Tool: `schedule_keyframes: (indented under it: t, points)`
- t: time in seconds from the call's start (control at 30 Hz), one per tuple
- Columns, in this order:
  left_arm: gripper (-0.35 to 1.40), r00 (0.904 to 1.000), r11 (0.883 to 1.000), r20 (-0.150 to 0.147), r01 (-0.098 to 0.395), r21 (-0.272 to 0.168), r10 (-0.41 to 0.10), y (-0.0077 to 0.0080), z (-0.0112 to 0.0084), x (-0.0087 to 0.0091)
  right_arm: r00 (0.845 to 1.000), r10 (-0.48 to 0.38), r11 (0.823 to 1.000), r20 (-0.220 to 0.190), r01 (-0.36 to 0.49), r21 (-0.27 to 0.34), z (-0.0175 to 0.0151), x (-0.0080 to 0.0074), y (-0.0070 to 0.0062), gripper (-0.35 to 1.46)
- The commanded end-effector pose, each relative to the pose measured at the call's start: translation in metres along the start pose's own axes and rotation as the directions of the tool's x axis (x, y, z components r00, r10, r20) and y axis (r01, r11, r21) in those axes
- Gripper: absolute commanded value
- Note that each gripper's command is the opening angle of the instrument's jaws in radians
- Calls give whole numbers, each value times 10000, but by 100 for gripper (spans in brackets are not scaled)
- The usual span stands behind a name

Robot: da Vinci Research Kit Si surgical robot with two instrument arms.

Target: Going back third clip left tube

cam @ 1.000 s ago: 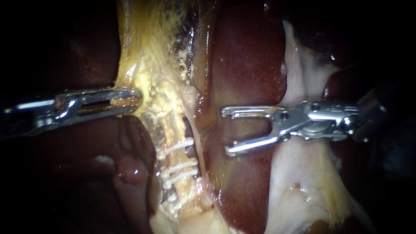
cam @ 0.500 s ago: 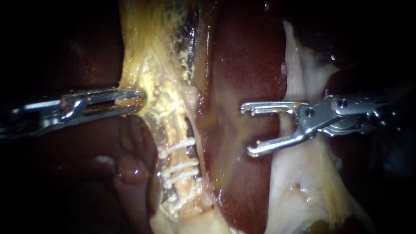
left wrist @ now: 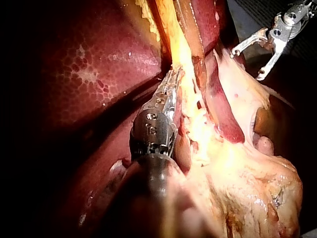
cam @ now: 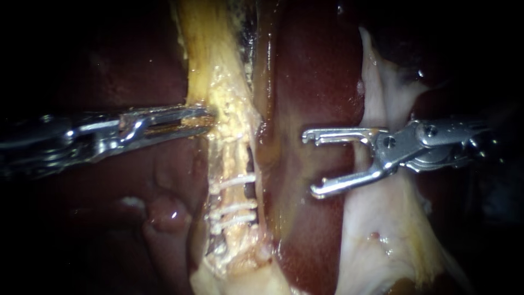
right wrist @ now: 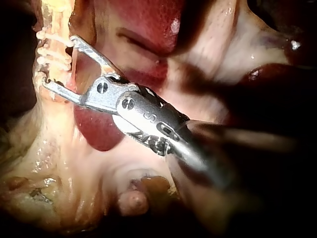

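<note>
While the right tool [cam: 311, 163] gapes, the clips [cam: 234, 181] lie apart, leftward.

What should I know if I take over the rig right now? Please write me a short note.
Left instrument: jaws shut on the yellow tissue beside the tube.
Right instrument: jaws open and empty, over the liver, clear of the tube.
Done: three clips sit across the tube, below the left instrument's hold.
Left: probably only to draw the right instrument farther back; I would not release the left hold.
</note>
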Motion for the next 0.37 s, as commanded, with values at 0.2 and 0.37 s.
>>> schedule_keyframes:
  t: [0.2,0.37]
  points:
    - [-35,10000,10000,-15,-6,10,6,0,-1,0,10000,3,10000,5,-3,2,0,0,0,60]
    - [-35,10000,10000,-22,2,17,-2,-1,-1,-2,10000,-3,10000,3,3,35,-1,-1,0,60]
